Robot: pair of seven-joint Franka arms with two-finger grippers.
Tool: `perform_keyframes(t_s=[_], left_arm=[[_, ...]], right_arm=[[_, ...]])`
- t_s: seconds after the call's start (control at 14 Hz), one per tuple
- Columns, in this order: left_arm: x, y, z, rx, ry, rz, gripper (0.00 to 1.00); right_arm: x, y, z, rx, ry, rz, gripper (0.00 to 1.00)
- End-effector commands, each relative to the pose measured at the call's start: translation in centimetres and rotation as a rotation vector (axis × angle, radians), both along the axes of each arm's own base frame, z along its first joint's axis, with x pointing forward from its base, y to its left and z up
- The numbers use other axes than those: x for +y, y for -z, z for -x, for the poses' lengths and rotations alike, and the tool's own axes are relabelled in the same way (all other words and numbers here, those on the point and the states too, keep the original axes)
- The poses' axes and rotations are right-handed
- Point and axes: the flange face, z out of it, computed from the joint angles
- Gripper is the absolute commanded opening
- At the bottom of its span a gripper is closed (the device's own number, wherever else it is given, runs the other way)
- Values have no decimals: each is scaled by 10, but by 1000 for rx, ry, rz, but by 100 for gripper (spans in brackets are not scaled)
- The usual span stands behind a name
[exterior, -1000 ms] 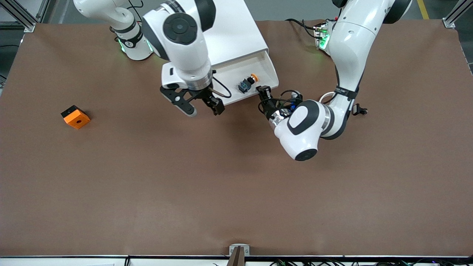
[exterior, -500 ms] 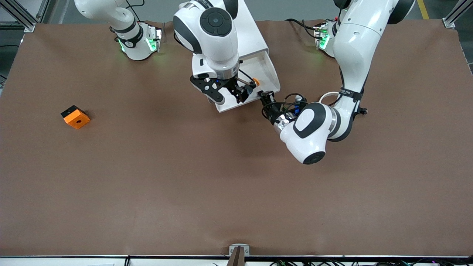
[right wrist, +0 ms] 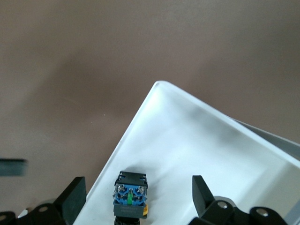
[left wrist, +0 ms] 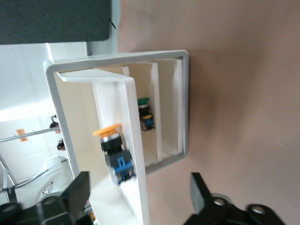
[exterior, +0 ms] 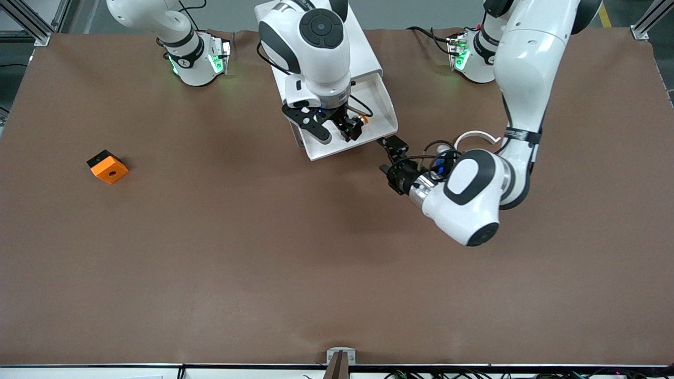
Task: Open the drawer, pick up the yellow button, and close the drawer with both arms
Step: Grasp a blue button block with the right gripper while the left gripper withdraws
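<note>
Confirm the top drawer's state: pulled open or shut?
Open. The drawer juts out from the cabinet, its white tray exposed with the button lying inside, under the open right gripper.

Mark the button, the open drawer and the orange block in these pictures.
button [right wrist: 130, 196]: right wrist view, on its bluish base.
drawer [exterior: 388, 108]: front view, on its side wall toward the left arm's end.
orange block [exterior: 108, 167]: front view, on its top face beside the hole.
</note>
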Motion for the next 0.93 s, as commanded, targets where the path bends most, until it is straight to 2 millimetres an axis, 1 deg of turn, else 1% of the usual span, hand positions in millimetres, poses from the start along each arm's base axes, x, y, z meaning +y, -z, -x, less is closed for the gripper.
perform_keyframes(t_s=[0.0,0.07,0.14,0.21,0.29,0.36,0.5,0.57,0.71,0.86], left_arm=[[43,-27,-28,-134,-6,5,100],[62,-35,-35,-205,18,-21,100],[77,-36,-38,-264,73,-18,100],[85,-41,-39,-331,159,14,100],[86,-51,-38,-397,236,51,100],[92,-65,-39,-476,322,70,100],[104,-91,-47,-679,510,141,100],[109,-96,-51,-744,603,168,100],[123,-95,-60,-841,762,214,100],[129,-94,-62,-902,943,326,100]], right_arm=[[16,11,10,10,-5,1,100],[20,15,14,14,-14,7,100],[21,16,15,17,-17,7,100],[22,17,16,17,-18,8,100],[26,19,20,18,-26,10,100],[29,23,23,21,-32,13,100],[30,30,22,27,-32,22,100],[30,35,22,30,-34,28,100],[31,39,21,30,-35,29,100],[37,38,21,8,-39,0,100]])
